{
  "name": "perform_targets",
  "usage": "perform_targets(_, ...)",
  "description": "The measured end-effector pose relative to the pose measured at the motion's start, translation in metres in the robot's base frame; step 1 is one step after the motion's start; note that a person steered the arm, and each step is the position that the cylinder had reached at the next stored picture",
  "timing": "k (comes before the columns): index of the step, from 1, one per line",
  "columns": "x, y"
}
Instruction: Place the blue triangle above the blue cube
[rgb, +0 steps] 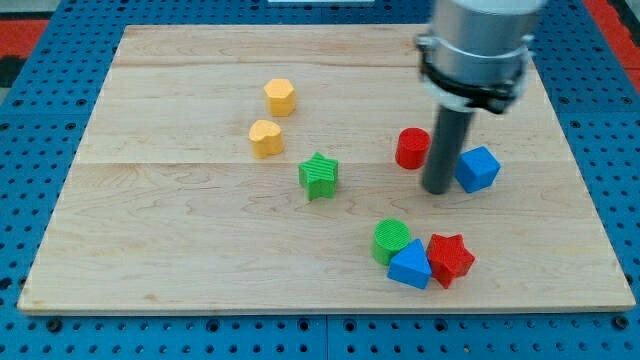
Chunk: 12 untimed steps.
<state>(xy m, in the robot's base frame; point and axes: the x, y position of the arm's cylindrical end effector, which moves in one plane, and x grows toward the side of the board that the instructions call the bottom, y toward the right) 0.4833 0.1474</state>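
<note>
The blue triangle (410, 266) lies near the view's bottom, touching a green cylinder (391, 240) on its upper left and a red star (450, 258) on its right. The blue cube (477, 169) sits higher up on the right side of the board. My tip (437, 189) rests on the board just left of the blue cube, between it and a red cylinder (412, 148). The tip is well above the blue triangle in the view, apart from it.
A green star (319, 175) sits mid-board. A yellow hexagon block (280, 97) and a yellow heart (266, 137) lie at upper left of centre. The wooden board (150, 220) rests on a blue pegboard (30, 120). The arm's grey body (477, 45) hangs over the upper right.
</note>
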Motion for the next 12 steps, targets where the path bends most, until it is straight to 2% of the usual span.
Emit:
perform_targets(1, 0.025, 0.059)
perform_targets(2, 0.06, 0.083)
perform_targets(3, 0.081, 0.075)
perform_targets(5, 0.104, 0.031)
perform_targets(9, 0.104, -0.146)
perform_targets(11, 0.101, -0.158)
perform_targets(12, 0.118, -0.124)
